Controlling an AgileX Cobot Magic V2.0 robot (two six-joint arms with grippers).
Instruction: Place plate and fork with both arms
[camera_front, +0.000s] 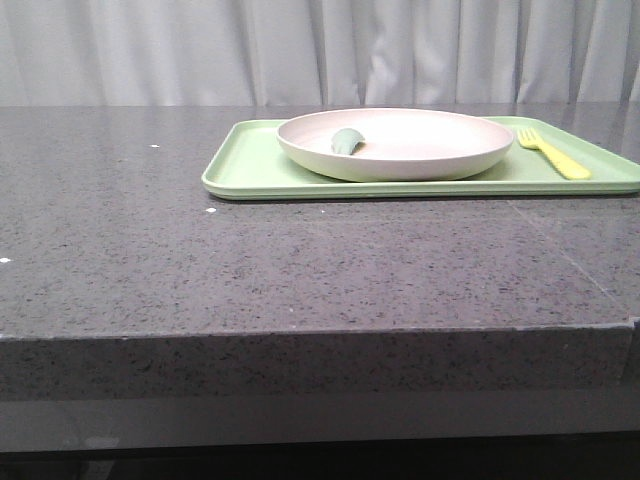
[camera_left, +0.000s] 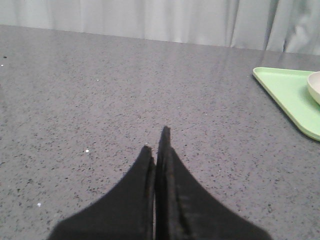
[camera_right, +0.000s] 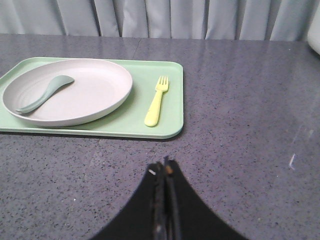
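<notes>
On your speckled grey worktop (camera_front: 300, 270) sits the light-green tray (camera_front: 250, 165), its right end cut off in the front view, carrying the plate (camera_front: 420, 150) with the grey-green spoon (camera_right: 42, 95) inside. The fork (camera_right: 156, 102) lies on the tray beside the plate. Your left end effector (camera_left: 156, 145) and right end effector (camera_right: 166, 167) both have fingers pressed together, empty, unseen from the front.

In front of me the surface (camera_front: 300, 270) is dark grey speckled stone, polished enough to catch a soft sheen, with a few white flecks on it. Its thick front edge (camera_front: 300, 365) runs straight across, and below it lies shadow. Behind hangs a pale grey curtain (camera_front: 320, 50) in vertical folds, filling the whole back. The light is even and diffuse.
</notes>
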